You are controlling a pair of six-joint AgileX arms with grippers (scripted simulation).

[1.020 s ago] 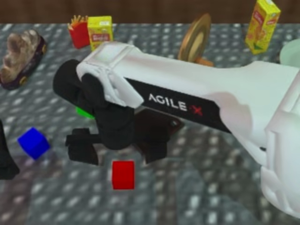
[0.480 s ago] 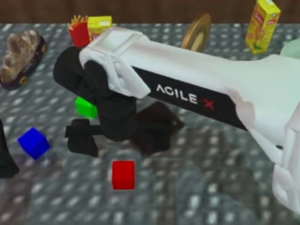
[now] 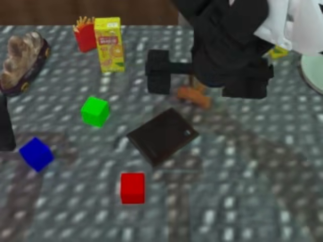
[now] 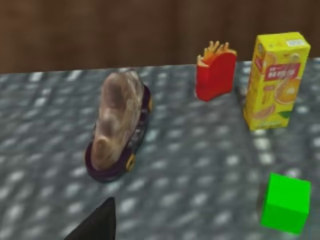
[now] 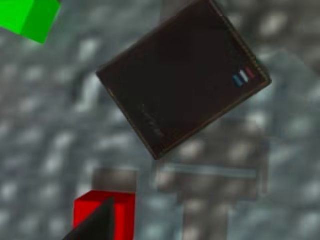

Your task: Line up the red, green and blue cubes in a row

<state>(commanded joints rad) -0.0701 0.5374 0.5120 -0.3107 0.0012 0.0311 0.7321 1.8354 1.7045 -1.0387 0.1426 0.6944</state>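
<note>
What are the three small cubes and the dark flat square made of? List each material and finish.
Red cube, green cube, blue cube: probably hard plastic, uniform saturated colour, sharp edges. Dark brown flat square: possibly leather or card, matt, thin pale edging; uncertain.

Three cubes — one red cube (image 3: 132,188), one green cube (image 3: 95,111), one blue cube (image 3: 36,154) — plus two juice cartons (image 3: 110,44).

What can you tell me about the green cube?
The green cube is a small, bright green block with plain, glossy faces and sharp edges. It sits flat on the grey speckled table, turned a little so one corner faces forward. Nothing touches it and no gripper holds it. It stands in front of the yellow juice box, apart from it, on the table's left half.
</note>
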